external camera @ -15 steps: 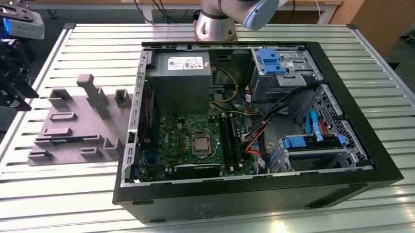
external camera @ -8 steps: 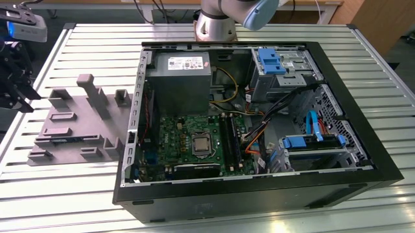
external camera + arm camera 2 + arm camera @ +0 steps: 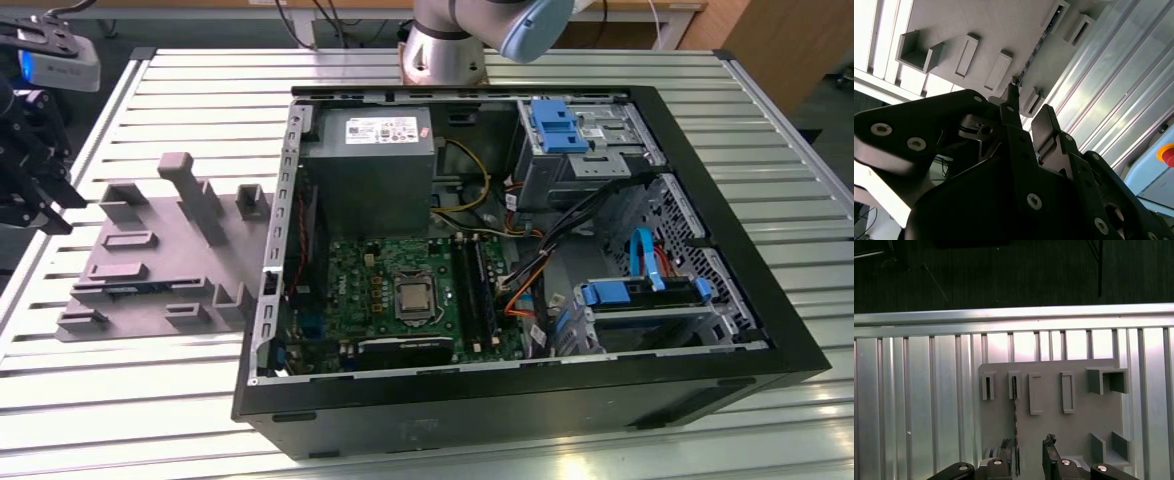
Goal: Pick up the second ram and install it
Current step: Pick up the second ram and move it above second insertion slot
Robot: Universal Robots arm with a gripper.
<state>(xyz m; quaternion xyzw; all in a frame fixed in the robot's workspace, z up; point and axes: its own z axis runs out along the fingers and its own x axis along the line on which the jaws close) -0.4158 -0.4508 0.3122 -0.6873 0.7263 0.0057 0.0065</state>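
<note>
The second ram point(image 3: 1015, 420) stands on its long edge in the grey holder plate point(image 3: 1089, 420). It runs inward from the second of four slotted blocks point(image 3: 1035, 392), which are lined up along the plate edge facing the table point(image 3: 929, 405) rim. My one gripper point(image 3: 1026, 444) hangs over the stick with its two fingers point(image 3: 1050, 445) parted, gripping nothing, and the stick sits between them, much nearer one. I count a single stick here, and I'd centre the fingers across it so both pads close flat on its faces without tilting it.

Table point(image 3: 200, 80) shiny ribbed metal; holder plate point(image 3: 1079, 425) matt grey plastic, finely grained; pincer point(image 3: 1027, 442) matt black.
</note>
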